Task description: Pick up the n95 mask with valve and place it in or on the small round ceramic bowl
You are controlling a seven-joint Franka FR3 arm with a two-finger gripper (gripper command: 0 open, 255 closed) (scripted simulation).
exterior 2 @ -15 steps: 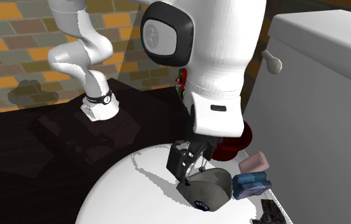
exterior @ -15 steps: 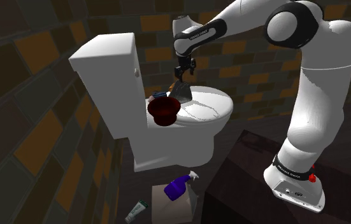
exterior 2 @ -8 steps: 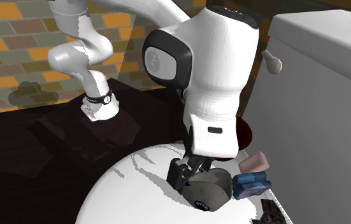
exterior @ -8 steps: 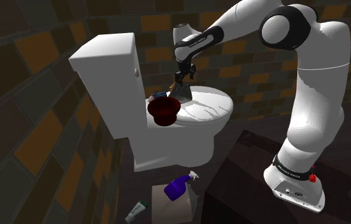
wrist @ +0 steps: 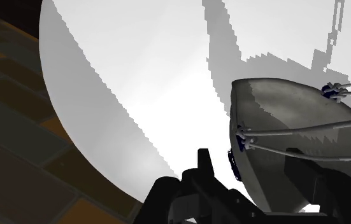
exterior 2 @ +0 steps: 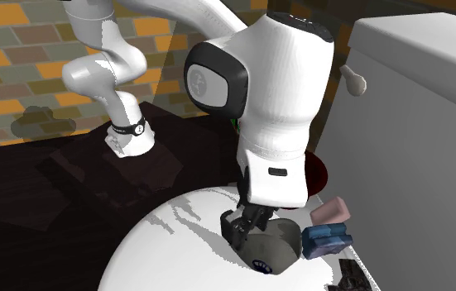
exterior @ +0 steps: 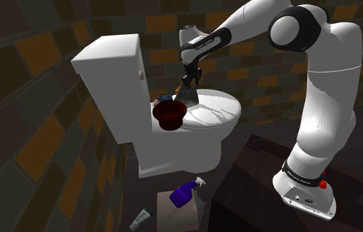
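Pale lettering on the arm's dark base band [exterior: 301, 176] is too small to read.

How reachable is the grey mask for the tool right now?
Likely yes: the tool sits right at the mask on the white toilet lid, nothing between them; the pink item and blue item lie on the mask's other side.

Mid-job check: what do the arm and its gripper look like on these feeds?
A glossy white arm of rounded links, with black round joint caps, a black wrist band with small white lettering, another lettered black band above its base, and a red mark there. The gripper is all black.
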